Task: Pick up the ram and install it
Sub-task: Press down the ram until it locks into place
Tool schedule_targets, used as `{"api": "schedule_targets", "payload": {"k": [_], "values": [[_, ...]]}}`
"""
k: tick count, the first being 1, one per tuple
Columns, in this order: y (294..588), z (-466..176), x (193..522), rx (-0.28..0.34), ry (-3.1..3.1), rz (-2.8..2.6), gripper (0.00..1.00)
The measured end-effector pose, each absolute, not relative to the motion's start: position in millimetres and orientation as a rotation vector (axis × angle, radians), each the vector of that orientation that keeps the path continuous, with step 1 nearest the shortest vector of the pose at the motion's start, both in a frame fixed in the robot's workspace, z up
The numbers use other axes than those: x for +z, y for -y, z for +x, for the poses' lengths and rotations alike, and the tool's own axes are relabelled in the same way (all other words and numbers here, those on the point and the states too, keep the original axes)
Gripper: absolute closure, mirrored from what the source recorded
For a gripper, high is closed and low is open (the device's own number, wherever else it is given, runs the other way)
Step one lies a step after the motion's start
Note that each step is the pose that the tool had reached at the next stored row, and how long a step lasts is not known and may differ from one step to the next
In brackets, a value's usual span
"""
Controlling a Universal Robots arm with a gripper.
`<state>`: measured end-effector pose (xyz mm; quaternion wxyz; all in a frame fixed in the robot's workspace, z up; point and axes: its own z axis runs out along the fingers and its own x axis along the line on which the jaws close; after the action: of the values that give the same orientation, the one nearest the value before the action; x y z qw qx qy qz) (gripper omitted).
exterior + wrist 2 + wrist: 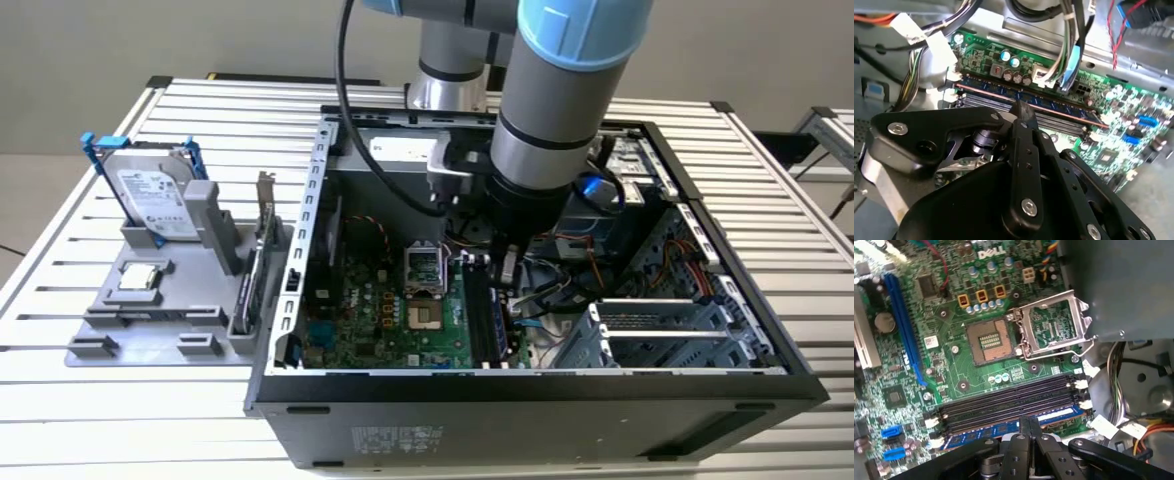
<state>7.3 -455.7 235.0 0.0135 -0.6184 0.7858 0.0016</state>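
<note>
Slatted desk (80,400), open PC case (534,385). My pincer (1029,424) closed on ram (1004,429), seated in slot below. Thin, stiff, fragile board; I hold mid top edge.

- A slatted metal table (80,400) of pale silver rails fills the exterior view.
- A plain beige wall (160,35) runs behind it.
- At the exterior view's right, a second slatted table (834,135) stands apart.
- The light is soft and even.
</note>
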Motion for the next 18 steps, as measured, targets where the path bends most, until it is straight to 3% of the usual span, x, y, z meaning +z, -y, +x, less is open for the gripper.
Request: {"api": "schedule_targets", "payload": {"k": [18], "values": [[455.6, 7.3, 234.4, 0.010, -2.191, -2.214, 1.00]]}}
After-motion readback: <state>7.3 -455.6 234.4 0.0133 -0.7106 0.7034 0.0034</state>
